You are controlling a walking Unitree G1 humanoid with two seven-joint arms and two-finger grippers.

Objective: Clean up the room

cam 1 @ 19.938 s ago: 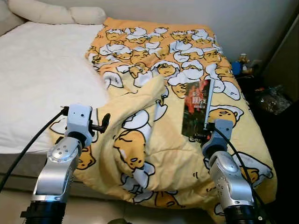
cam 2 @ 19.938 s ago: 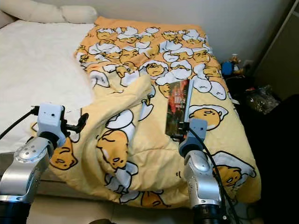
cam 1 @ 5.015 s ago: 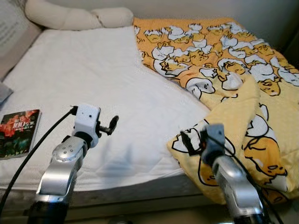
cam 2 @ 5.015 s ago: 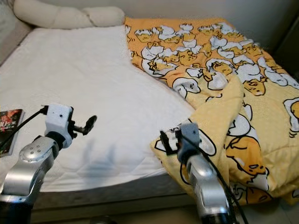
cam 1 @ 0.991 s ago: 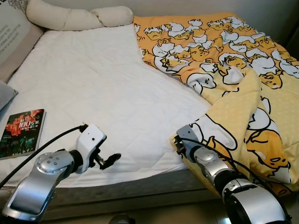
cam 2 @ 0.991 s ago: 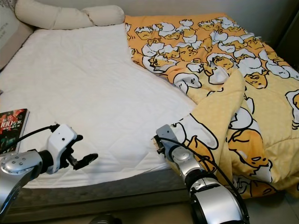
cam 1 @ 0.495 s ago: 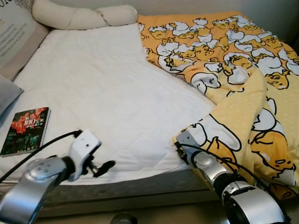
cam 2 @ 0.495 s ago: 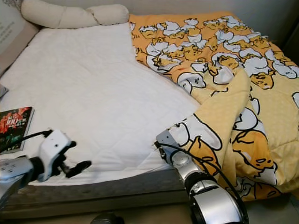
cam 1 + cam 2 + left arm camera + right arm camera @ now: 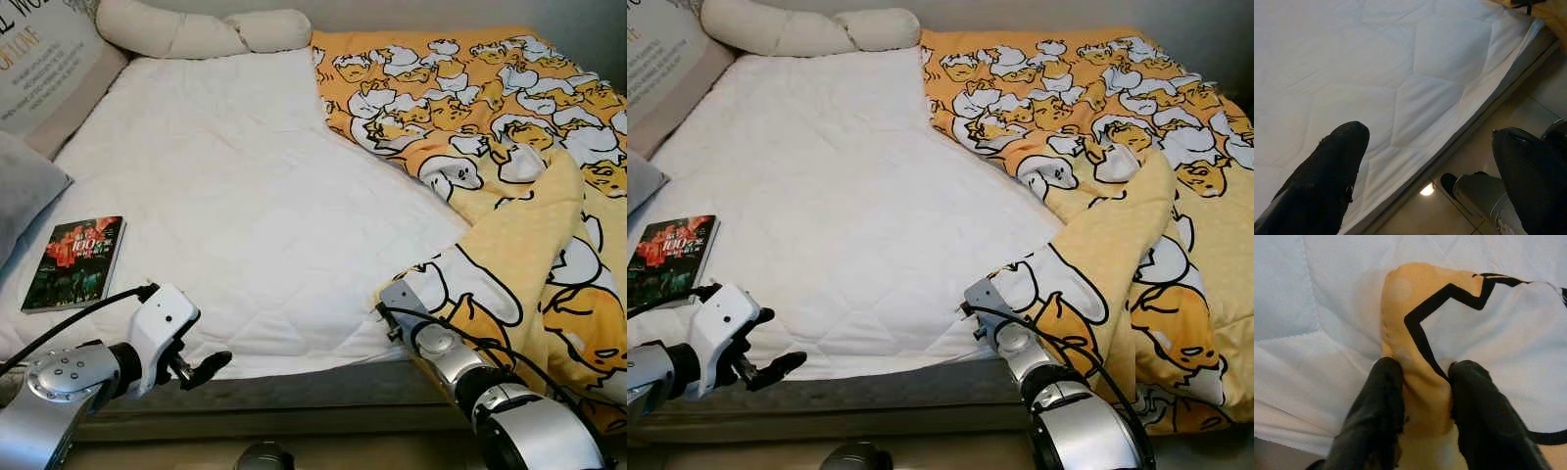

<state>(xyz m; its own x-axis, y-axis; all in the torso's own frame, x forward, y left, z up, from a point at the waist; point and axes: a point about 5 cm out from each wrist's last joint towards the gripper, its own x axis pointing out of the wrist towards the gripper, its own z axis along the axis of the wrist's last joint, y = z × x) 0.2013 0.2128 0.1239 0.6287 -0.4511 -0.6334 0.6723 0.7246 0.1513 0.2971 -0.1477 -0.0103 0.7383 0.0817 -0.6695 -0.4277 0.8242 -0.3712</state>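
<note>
From the left eye, a bed (image 9: 245,196) with a white quilted sheet takes up most of the scene. A yellow blanket (image 9: 490,117) printed with egg-yolk cartoons lies over the half from 12 to 4 o'clock, its near corner folded back and reaching the bed's front edge at about 5 o'clock. The right gripper (image 9: 397,299) sits at that corner. A book (image 9: 76,262) with a red and dark cover lies flat on the sheet at 9 o'clock, well apart from the blanket. A long cream bolster (image 9: 206,31) runs along the headboard at 11 o'clock, a printed cushion (image 9: 44,59) leans at 10 o'clock, and a grey pillow (image 9: 24,191) lies just beside the book. The left gripper (image 9: 201,367) hangs at 7 o'clock, over the bed's front edge — touching nothing.

The right eye gives the same layout, the right gripper (image 9: 980,299) at the blanket corner near 6 o'clock.

In the left wrist view, the left gripper's fingers (image 9: 1322,181) stand wide apart over the sheet edge and the tiled floor (image 9: 1528,93).

In the right wrist view, the right gripper's fingers (image 9: 1378,416) pinch the yellow blanket corner (image 9: 1420,382) between them — cloth bunched in the narrow gap, lying on the white sheet.
</note>
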